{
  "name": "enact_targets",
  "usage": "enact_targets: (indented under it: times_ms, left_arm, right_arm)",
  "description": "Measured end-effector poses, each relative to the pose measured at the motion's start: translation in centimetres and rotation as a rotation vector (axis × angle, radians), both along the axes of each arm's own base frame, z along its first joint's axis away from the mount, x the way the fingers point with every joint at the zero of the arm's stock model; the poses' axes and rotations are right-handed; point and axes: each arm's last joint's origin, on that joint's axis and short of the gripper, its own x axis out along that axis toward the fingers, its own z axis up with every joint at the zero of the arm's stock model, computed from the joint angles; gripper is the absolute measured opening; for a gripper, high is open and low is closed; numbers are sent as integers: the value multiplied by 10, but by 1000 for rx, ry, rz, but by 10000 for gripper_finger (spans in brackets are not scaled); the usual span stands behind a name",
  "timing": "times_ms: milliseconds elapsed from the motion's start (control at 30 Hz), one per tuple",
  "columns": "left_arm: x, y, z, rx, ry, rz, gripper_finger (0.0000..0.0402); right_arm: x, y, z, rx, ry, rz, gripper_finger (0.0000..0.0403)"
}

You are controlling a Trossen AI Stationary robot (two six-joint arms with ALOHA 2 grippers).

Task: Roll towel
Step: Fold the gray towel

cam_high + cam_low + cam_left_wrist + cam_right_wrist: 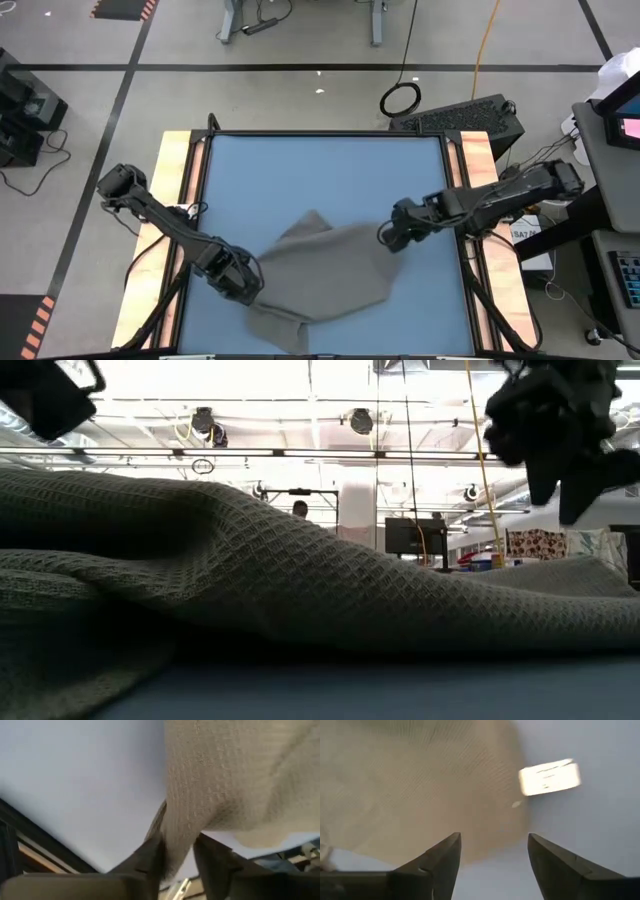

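Observation:
The dark grey towel (320,275) lies crumpled on the blue tabletop (300,170), toward its near edge, and fills the foreground of the low view (260,570). My left gripper (243,282) is at the towel's left edge and opening. My right gripper (384,236) is open at the towel's far right corner, above the cloth, touching nothing (492,852). The small white tag (550,777) shows at the towel's edge ahead of the right fingers. In the low view the right gripper (560,440) hangs clear above the cloth. My left gripper is releasing the towel's left edge (176,837) from between its two fingers (150,857). It comes from the table's left side, slanting down. The cloth runs slack from the fingers onto the table; one layer or several, I cannot tell.
Wooden side rails (178,190) border the blue tabletop left and right. The far half of the tabletop is bare blue. A black case (470,115) stands on the floor beyond the far right corner.

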Motion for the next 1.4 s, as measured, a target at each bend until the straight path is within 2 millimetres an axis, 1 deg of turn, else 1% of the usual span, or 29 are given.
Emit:
enact_targets:
  times_ms: [133, 200, 267, 333, 400, 567, 667, 800, 867, 933, 1033, 1133, 1200, 1300, 1400]
  left_arm:
    - [2, 5, 22, -20, -83, 11, 181]
    - [3, 11, 35, 1, -157, 20, 196]
    - [4, 20, 47, 34, -236, 28, 201]
    - [6, 31, 56, 77, -318, 16, 202]
    - [12, 46, 62, 120, -382, 9, 202]
    - [31, 95, 64, 183, -442, -23, 202]
    - [45, 129, 61, 217, -490, -58, 202]
    - [67, 174, 53, 280, -584, -101, 202]
    - [79, 192, 44, 290, -631, -157, 202]
    - [91, 203, 32, 301, -670, -245, 202]
    - [107, 208, 10, 256, -684, -350, 202]
    - [117, 209, -10, 213, -655, -375, 203]
    - [124, 206, -20, 207, -649, -388, 203]
    - [132, 200, -33, 252, -630, -406, 203]
    - [139, 194, -40, 343, -620, -420, 203]
  right_arm:
    - [-1, -1, -31, 99, -46, -46, 213]
    - [-5, -1, -43, 111, -26, -73, 212]
    - [-8, -2, -49, 110, -11, -79, 212]
    - [-11, -2, -53, 105, 4, -77, 212]
    - [-10, -2, -52, 117, -4, -75, 212]
    - [-4, 4, -37, 177, -50, -77, 212]
    - [-4, 8, -31, 178, -31, -90, 212]
    - [-7, 14, -32, 155, -8, -111, 212]
    - [-8, 17, -32, 162, -2, -112, 212]
    - [-9, 20, -31, 175, 4, -120, 212]
    - [-9, 26, -31, 199, 4, -136, 212]
    - [-11, 32, -31, 210, 9, -128, 212]
    - [-13, 35, -31, 213, 19, -125, 212]
    - [-15, 37, -31, 207, 29, -124, 212]
    - [-15, 36, -32, 201, 33, -122, 212]
